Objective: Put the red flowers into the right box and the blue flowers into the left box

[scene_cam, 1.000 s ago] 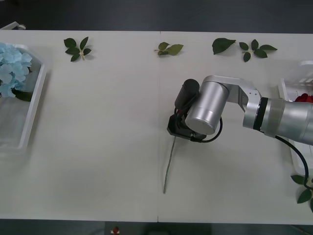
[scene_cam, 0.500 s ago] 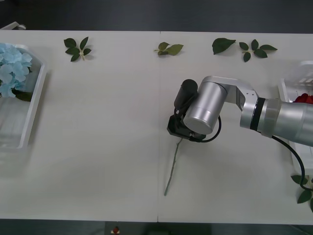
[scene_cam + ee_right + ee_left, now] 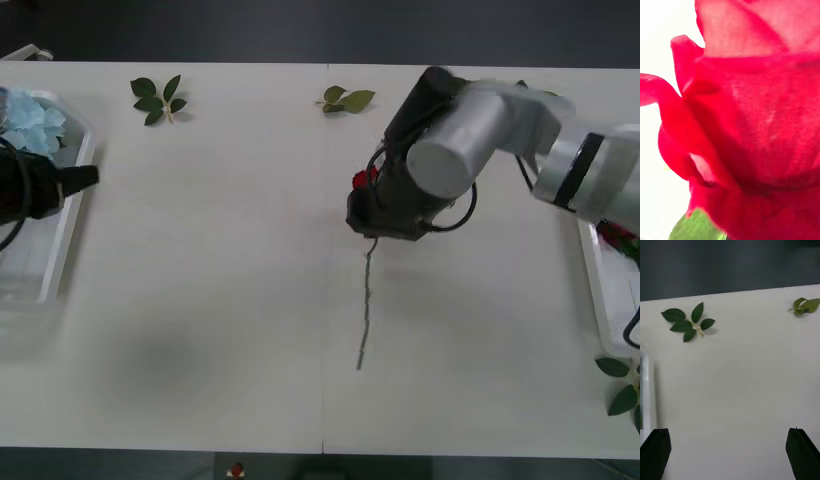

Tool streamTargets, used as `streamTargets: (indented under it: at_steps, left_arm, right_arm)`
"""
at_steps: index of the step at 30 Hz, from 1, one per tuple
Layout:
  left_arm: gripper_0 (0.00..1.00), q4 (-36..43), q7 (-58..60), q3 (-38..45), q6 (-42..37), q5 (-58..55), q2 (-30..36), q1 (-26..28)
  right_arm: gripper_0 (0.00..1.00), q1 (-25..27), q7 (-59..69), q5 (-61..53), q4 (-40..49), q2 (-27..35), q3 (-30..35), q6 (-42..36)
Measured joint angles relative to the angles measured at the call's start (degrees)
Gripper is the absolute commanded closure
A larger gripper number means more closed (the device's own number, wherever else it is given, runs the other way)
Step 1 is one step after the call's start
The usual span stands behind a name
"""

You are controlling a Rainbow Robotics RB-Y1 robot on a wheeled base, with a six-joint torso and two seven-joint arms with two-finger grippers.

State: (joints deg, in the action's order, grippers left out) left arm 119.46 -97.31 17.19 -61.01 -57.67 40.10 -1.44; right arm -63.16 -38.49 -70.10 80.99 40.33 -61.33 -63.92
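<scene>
White table (image 3: 200, 300), seam down the middle, dark floor beyond the far edge. All places below are rel. to the table seam.

Leaf sprigs along the far edge: one dark sprig (image 3: 158, 99) well left of the seam, one lighter sprig (image 3: 346, 99) just right of it. More leaves (image 3: 622, 385) at the near right edge of the table.

Red rose (image 3: 362, 179): head tucked under the right gripper (image 3: 378, 218), just right of the seam, mid-depth of the table. A bit of red shows at the gripper's left side. Stem (image 3: 366, 305) hangs/trails from the gripper toward the near edge, long axis roughly parallel to the seam, slightly tilted, tip nearest the robot, head end away. In the right wrist view the red petals (image 3: 752, 112) sit right against the lens, w/ a green leaf (image 3: 696, 227) at the base. Right gripper is clamped on the rose near the head; whether the stem tip touches the table, can't tell.

Left box (image 3: 60, 215): far left of the seam, at the table's left edge, blue flowers (image 3: 28, 120) in its far end. Left gripper (image 3: 85, 177) is over the box's inner rim, fingers (image 3: 655, 452) spread apart, nothing between them.

Right box (image 3: 600, 290): far right of the seam, a bit of red flowers (image 3: 618, 238) inside, partly behind the right arm.
</scene>
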Motion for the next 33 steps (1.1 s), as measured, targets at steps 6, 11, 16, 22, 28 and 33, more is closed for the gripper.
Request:
streamTargets:
  at_steps: [6,11,16,22,28,33]
  left_arm:
    - [0.09,-5.65,0.19,-6.03,2.8,-19.06,0.59,0.01]
    - [0.09,-8.42,-10.82,-9.87,5.86,-31.01,5.62,0.01]
    - [0.09,-8.51,-16.16,-16.76,12.99,-44.15,14.04,0.01]
    - [0.09,-7.75,-33.97,-24.84,19.86,-61.09,22.52,0.0]
    - [0.09,-5.58,-38.57,-25.7,20.87,-66.86,25.73,0.0]
    - [0.09,-3.86,-43.17,-25.69,24.73,-66.9,25.88,0.0]
  right_arm:
    - [1.0,-4.56,-19.2,-3.76,-6.32,6.97,9.91,-12.48]
    - [1.0,-8.58,-32.46,-3.79,-10.89,14.64,8.72,-14.71]
    - [1.0,-9.01,-32.99,-3.82,-16.22,20.29,7.15,-14.66]
    - [1.0,-7.17,-45.46,-3.43,-22.64,24.49,6.87,-10.49]
    - [1.0,-2.76,-46.89,0.5,-27.08,27.06,6.87,-4.43]
    - [1.0,1.31,-48.43,3.25,-31.1,27.48,6.87,0.86]
